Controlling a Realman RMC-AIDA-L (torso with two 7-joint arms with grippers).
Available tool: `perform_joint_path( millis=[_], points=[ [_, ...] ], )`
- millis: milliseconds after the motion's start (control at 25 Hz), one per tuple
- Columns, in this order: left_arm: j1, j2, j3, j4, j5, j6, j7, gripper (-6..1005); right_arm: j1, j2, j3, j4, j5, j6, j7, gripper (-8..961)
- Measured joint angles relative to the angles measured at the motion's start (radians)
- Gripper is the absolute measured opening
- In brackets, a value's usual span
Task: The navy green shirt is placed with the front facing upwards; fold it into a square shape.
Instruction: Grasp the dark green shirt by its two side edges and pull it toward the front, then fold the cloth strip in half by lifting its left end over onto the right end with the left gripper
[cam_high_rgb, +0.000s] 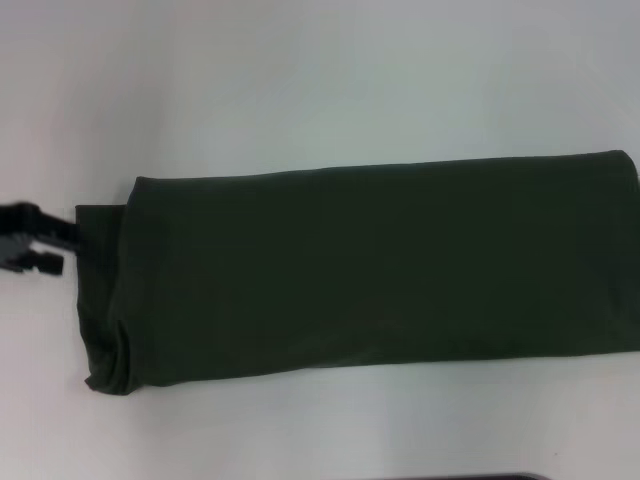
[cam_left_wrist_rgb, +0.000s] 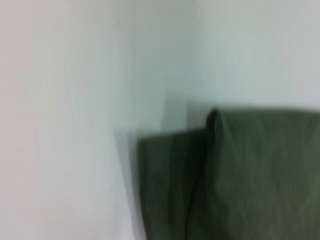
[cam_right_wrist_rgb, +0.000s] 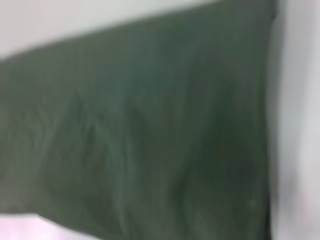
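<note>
My left gripper (cam_high_rgb: 40, 245) sits just off the left end of the dark olive-green cotton shirt (cam_high_rgb: 370, 270), folded into a long band running away to its right; its fingers are partly open, but I cannot tell whether they are moving. The right gripper is out of sight, so the left is nearer.

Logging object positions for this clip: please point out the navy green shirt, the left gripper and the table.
navy green shirt (cam_high_rgb: 370, 270): head view, middle of the folded long band.
left gripper (cam_high_rgb: 50, 248): head view, dark fingers at the shirt's left end.
table (cam_high_rgb: 300, 80): head view, bare white surface beyond the shirt.
</note>
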Motion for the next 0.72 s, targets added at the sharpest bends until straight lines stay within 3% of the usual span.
perform_joint_path(
  millis=[80, 240, 360, 480, 520, 600, 720],
  points=[
    [0.000, 0.004, -0.042, -0.022, -0.005, -0.001, 0.002, 592, 0.006, -0.018, 0.059, -0.023, 0.002, -0.025, -0.001, 603],
    [-0.005, 0.006, -0.061, -0.038, -0.010, -0.001, 0.003, 594, 0.026, -0.020, 0.074, -0.026, 0.002, -0.037, -0.002, 600],
    [-0.004, -0.005, -0.072, -0.059, -0.046, -0.009, 0.017, 590, 0.039, -0.015, 0.087, -0.027, 0.024, -0.029, -0.007, 598],
    [0.002, -0.010, -0.115, -0.066, -0.145, -0.012, 0.067, 588, 0.040, -0.007, 0.104, -0.026, 0.171, -0.024, -0.047, 596],
    [0.004, -0.010, -0.133, -0.057, -0.197, -0.006, 0.100, 587, 0.036, -0.004, 0.108, -0.005, 0.274, -0.007, -0.103, 596],
    [0.009, -0.009, -0.150, -0.039, -0.285, 0.003, 0.168, 586, 0.036, -0.004, 0.104, 0.025, 0.321, 0.020, -0.139, 598],
    [0.012, -0.012, -0.146, -0.032, -0.338, 0.007, 0.238, 584, 0.060, -0.027, 0.088, 0.161, 0.323, 0.139, -0.190, 601]
  ],
)
